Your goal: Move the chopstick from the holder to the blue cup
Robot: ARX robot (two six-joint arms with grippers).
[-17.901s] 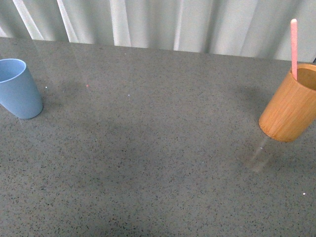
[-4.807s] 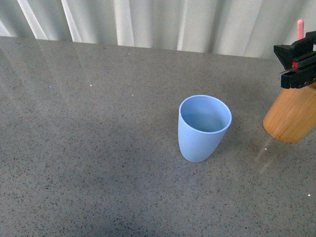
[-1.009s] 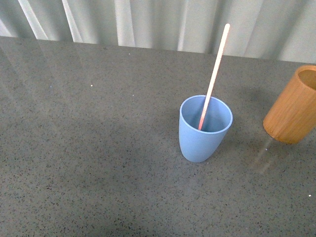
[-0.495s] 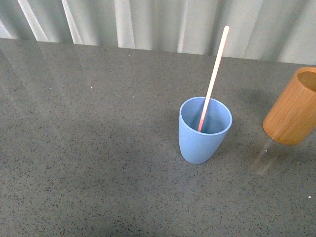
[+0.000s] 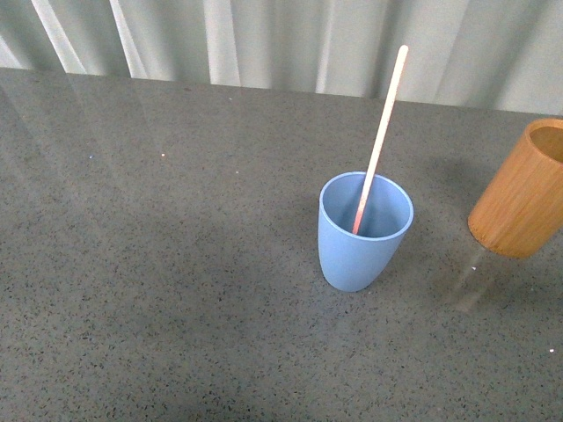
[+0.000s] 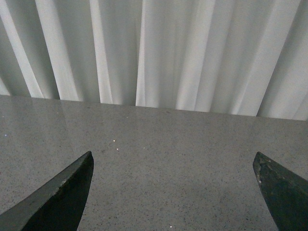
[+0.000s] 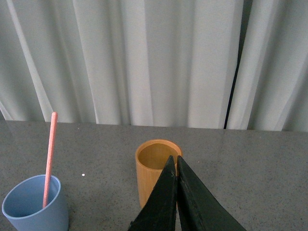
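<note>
The chopstick (image 5: 381, 132) leans in the blue cup (image 5: 362, 255), apart from the right gripper (image 7: 175, 163).

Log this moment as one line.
chopstick in blue cup | holder empty | left pincer open | right pincer shut

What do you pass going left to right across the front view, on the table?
Blue cup with the chopstick leaning in it → holder at the right edge.
</note>
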